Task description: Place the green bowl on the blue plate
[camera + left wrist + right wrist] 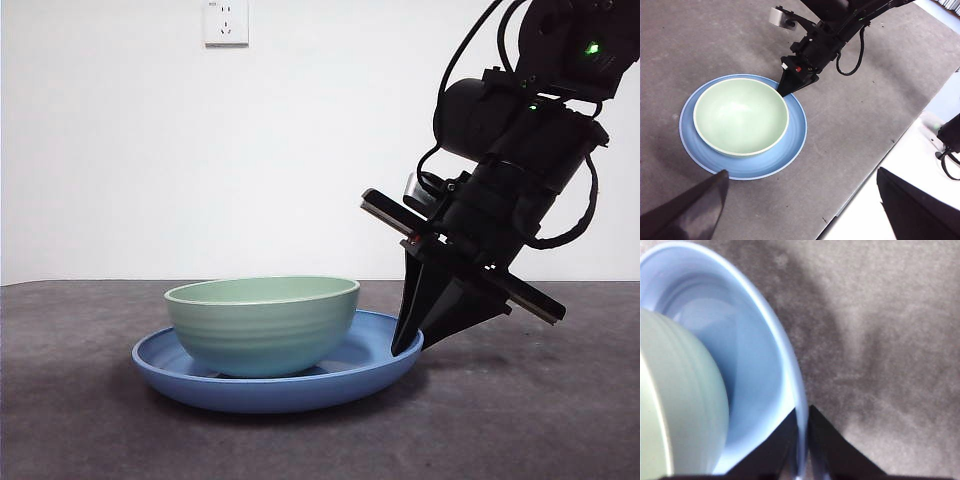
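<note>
The green bowl (262, 325) (740, 116) stands upright inside the blue plate (290, 392) (796, 131), which rests flat on the grey table. In the front view, my right gripper (406, 346) reaches down from the upper right to the plate's right rim. The right wrist view shows its two jaws (801, 440) shut on that rim, one inside the plate (755, 360) and one outside, beside the bowl (675, 405) but apart from it. My left gripper (801, 172) hangs high above the table, open and holding nothing.
A white wall socket (225, 22) sits on the wall behind the table. In the left wrist view the table's edge (875, 170) runs diagonally, with a white surface beyond it. Grey tabletop (560, 400) lies around the plate.
</note>
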